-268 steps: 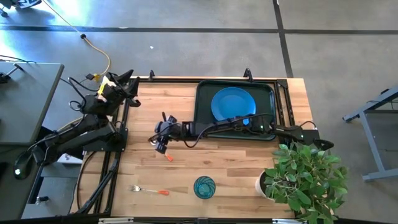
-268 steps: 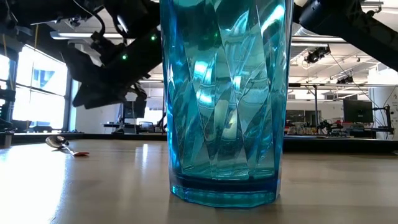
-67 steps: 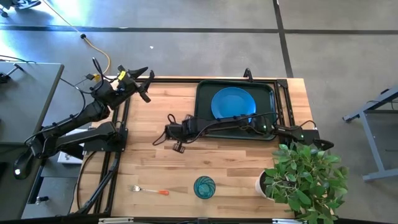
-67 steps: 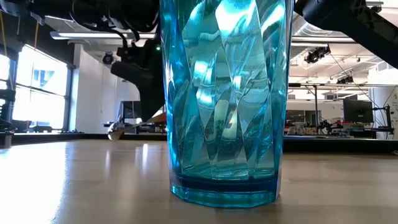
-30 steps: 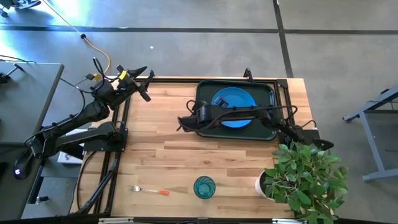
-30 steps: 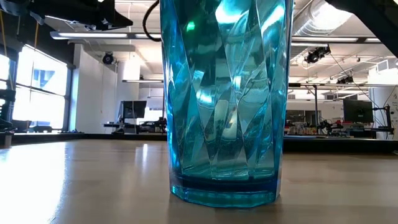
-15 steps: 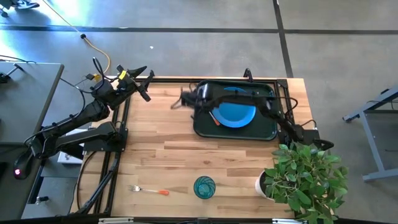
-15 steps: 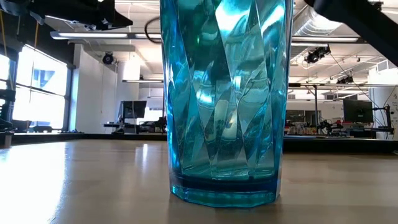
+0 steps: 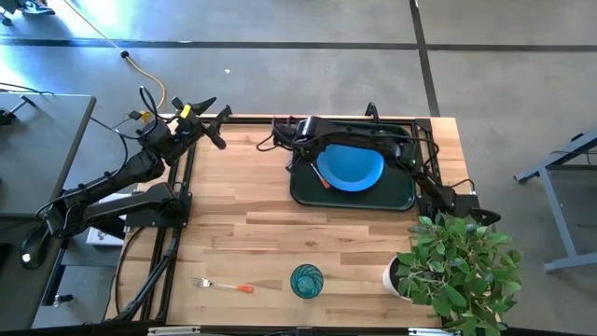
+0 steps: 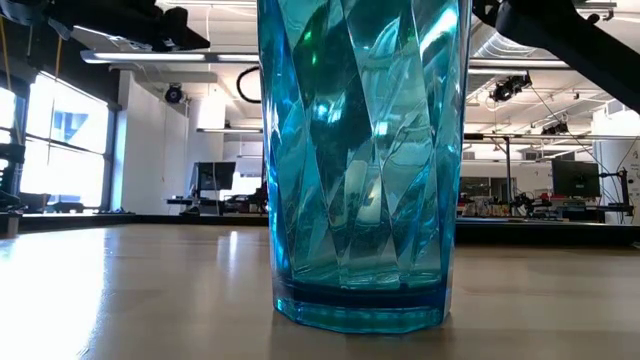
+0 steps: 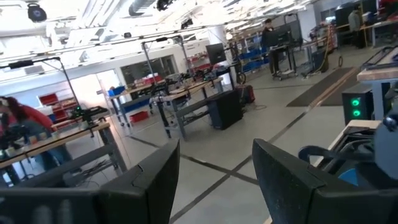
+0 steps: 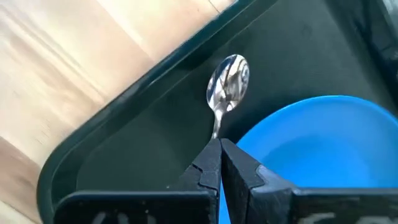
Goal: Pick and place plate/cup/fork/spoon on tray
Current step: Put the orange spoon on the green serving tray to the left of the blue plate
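My right gripper (image 12: 219,152) is shut and empty above the spoon (image 12: 227,84), over the left part of the dark tray (image 12: 137,124). It is just beside the blue plate (image 12: 323,155), which lies in the tray (image 9: 403,194). In the high view the spoon's orange handle (image 9: 323,183) shows by the left edge of the plate (image 9: 353,168). The teal cup (image 9: 306,280) (image 10: 365,160) stands upright near the table's front edge. The fork (image 9: 224,285) lies flat to its left. My left gripper (image 9: 213,121) (image 11: 214,180) waits open, raised over the far left corner. The spoon lies free on the tray, below my right gripper's closed fingertips. The fingers come steeply from above. The bowl (image 12: 229,81) shows past the fingertips on the tray's floor. The fingers hide the handle in the wrist view.
A leafy plant (image 9: 457,261) in a white pot (image 9: 396,275) stands at the near right corner. The tray's raised rim (image 12: 93,134) runs close to the spoon. Bare wood lies between the tray and the cup. A person (image 11: 12,124) is in the room beyond.
My right gripper, now shut and empty, has swung from the tray's left rim toward the table's far edge and tipped to point more steeply down. The spoon has come to lie on the tray's floor beside the plate.
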Robot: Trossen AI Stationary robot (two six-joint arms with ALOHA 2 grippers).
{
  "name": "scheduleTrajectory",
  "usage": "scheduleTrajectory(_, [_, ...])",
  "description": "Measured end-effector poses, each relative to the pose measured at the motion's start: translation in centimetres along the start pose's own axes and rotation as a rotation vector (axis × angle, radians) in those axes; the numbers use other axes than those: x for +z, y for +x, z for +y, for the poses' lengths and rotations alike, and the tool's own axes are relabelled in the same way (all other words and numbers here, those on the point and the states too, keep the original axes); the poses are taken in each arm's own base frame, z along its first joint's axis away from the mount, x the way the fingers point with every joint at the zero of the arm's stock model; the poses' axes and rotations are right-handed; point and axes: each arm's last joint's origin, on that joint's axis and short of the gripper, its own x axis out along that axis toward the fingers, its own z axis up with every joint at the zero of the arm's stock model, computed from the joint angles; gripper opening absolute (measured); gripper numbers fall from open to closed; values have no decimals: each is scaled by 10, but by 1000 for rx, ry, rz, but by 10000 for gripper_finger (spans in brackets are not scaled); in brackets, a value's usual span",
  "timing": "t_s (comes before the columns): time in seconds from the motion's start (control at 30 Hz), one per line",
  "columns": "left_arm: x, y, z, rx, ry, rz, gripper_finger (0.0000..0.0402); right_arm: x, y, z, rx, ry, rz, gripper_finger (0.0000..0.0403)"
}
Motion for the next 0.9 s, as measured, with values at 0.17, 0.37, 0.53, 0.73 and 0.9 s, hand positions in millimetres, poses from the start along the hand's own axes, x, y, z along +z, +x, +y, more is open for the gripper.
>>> scheduleTrajectory(0.17, [0,0,0,-1,-25,0,193,-6,23,8,49,15,21,22])
scheduleTrajectory(0.37, [2,0,0,4,-57,-16,193,-10,35,9,51,6,37,124])
scheduleTrajectory(0.53, [2,0,0,3,-74,-17,193,-5,38,-5,31,20,42,158])
scheduleTrajectory(0.73, [1,0,0,3,-82,-15,193,-1,43,-9,119,-25,55,120])
scheduleTrajectory(0.9, [1,0,0,3,-82,-15,193,-1,61,-3,133,-35,90,83])
